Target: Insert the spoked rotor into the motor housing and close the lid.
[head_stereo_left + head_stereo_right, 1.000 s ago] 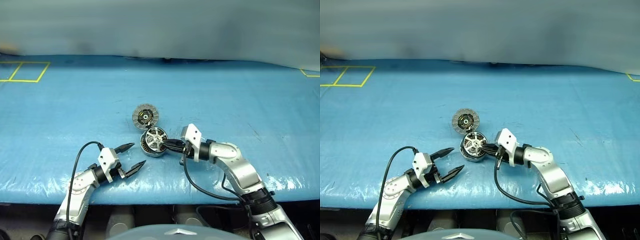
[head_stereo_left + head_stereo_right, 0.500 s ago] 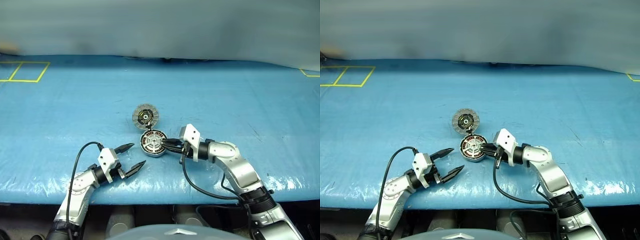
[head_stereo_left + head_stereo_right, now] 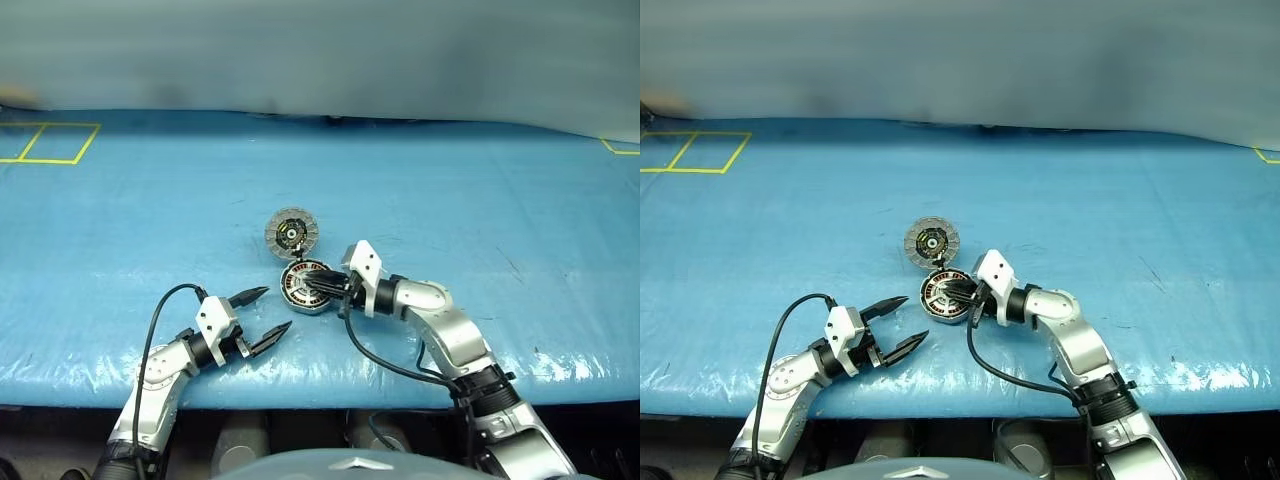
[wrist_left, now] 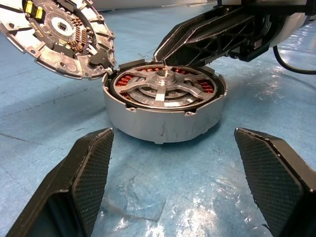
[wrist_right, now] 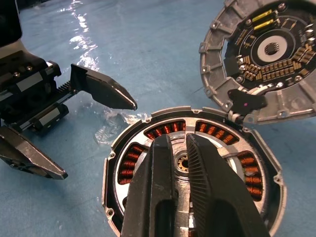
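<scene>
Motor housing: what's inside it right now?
The spoked rotor sits in the motor housing, copper windings showing between its spokes. The right gripper above covers part of the hub. The lid is open.

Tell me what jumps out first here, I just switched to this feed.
The motor housing sits mid-table with the spoked rotor seated inside and the lid swung open beside it. The right gripper reaches over the rotor, fingers nearly together; the left gripper waits open nearby.

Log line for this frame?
rotor: seated in housing | lid: open | right tool: nearly shut over hub | left tool: open, apart
</scene>
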